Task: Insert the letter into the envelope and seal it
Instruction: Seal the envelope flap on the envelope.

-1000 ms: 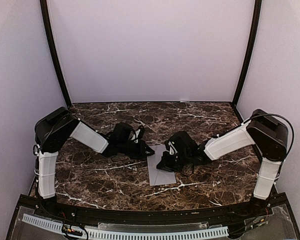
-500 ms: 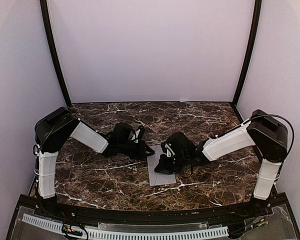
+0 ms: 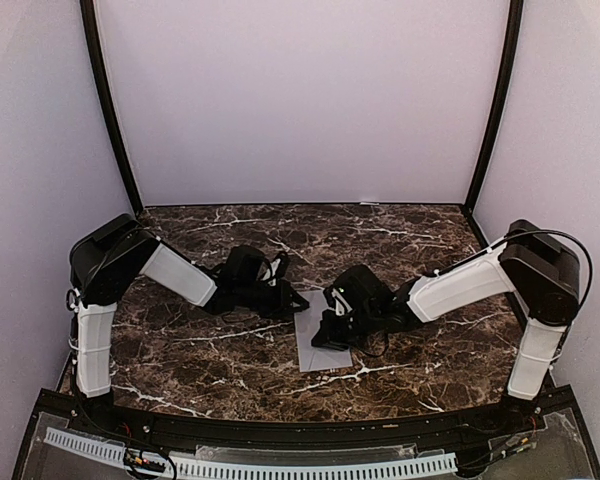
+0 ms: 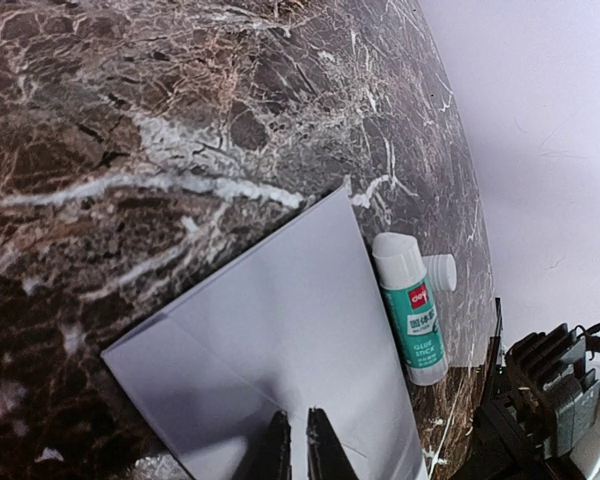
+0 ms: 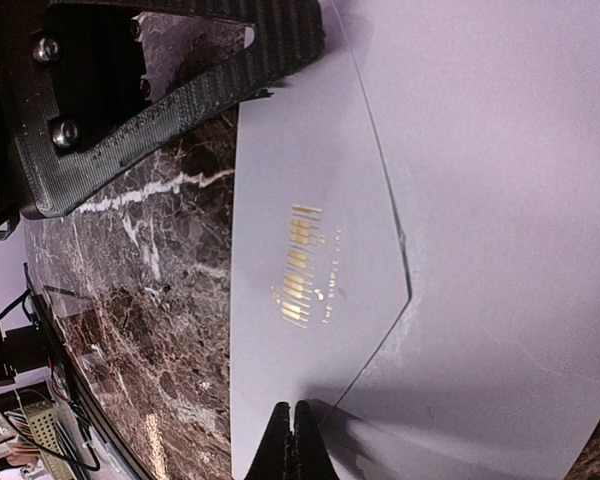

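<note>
We see one pale envelope (image 3: 323, 347) lying flat mid-way across the table (image 3: 200, 350). Its flap bears gold print (image 5: 300, 265) that is too blurred to read. One glue stick (image 4: 412, 312), labelled "GLUE STICK", lies just beside it. The left fingers (image 4: 277, 445) are almost closed and the right fingers (image 5: 279, 445) fully closed. Both pairs point tip-down at the envelope and grip nothing.
</note>
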### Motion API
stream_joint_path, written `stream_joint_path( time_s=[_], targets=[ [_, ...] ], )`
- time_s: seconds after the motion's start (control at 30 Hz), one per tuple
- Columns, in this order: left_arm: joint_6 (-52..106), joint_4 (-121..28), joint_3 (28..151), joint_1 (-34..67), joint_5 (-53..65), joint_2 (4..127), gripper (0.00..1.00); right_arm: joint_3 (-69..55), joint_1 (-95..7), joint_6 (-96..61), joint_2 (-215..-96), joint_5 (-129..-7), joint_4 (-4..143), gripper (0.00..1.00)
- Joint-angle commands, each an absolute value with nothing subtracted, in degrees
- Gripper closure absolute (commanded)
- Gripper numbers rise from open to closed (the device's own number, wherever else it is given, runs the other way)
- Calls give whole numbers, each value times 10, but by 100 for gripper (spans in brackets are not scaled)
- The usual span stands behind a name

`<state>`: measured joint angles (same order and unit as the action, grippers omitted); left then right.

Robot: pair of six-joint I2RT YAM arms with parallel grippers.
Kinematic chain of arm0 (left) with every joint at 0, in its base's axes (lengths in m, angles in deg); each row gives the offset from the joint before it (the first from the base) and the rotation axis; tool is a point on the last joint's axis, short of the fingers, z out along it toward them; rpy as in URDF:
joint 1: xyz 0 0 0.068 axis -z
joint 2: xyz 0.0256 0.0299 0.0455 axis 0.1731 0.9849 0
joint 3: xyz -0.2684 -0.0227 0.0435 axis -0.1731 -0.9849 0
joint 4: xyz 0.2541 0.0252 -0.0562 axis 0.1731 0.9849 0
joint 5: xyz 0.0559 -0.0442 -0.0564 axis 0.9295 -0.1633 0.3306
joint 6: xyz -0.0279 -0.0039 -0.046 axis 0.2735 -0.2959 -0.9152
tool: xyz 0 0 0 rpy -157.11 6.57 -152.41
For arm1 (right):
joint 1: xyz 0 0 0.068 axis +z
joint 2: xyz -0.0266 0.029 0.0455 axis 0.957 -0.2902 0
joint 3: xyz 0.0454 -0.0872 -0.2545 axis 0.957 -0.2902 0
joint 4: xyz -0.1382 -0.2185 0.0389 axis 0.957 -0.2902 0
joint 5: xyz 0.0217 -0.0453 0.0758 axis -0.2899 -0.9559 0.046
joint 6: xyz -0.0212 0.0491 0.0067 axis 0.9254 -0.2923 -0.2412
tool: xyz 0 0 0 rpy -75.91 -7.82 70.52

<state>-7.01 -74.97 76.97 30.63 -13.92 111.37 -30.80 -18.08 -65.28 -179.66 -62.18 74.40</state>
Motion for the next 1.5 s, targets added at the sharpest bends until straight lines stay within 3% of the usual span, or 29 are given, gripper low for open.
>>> stream_joint_path(
  time_s=[0.0, 0.87, 1.47],
  targets=[
    [-58, -712, 753, 302, -134, 1130, 92, -298, -179, -649, -1814, -641, 717, 100],
    [-51, -717, 750, 302, -150, 1130, 93, -226, -266, -607, -1891, -640, 752, 100],
    [-54, -717, 749, 302, -149, 1129, 93, -333, -213, -645, -1833, -603, 758, 100]
  ],
)
